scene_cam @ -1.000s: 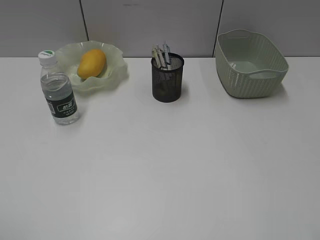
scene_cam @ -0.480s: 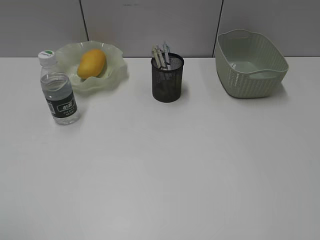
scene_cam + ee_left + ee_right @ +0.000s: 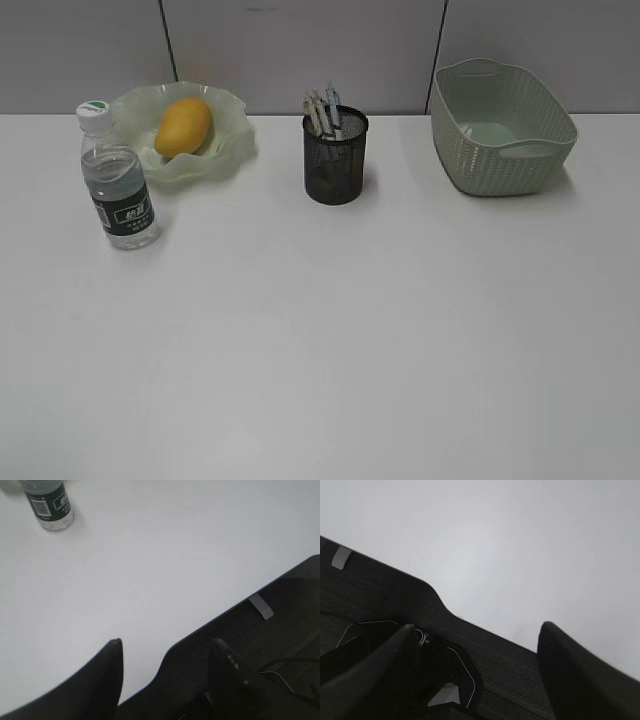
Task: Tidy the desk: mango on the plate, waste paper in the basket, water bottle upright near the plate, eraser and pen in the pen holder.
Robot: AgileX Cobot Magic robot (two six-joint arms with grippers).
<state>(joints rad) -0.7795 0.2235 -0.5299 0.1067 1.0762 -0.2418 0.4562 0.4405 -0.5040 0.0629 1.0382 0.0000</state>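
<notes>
Mango [image 3: 183, 126] lies in the plate [image 3: 232, 128] far left, bottle [image 3: 116, 184] upright just beside it, pens in the holder [image 3: 335, 158]; the basket [image 3: 500, 128], far right, hides any paper. Both end effectors, left [image 3: 167, 652] and right [image 3: 477, 632], hang spread and empty at the near worktop [image 3: 330, 340] edge; it looks finished.

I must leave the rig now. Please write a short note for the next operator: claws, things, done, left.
Left claw and right claw: both open, empty, pulled back over the near desk edge.
Mango lies on the plate. Bottle stands upright beside the plate. Pens stand in the pen holder; the eraser is not visible.
Basket: the visible part of its floor shows no paper, and no paper lies on the desk.
Left: confirm the paper and the eraser; otherwise it looks finished.
</notes>
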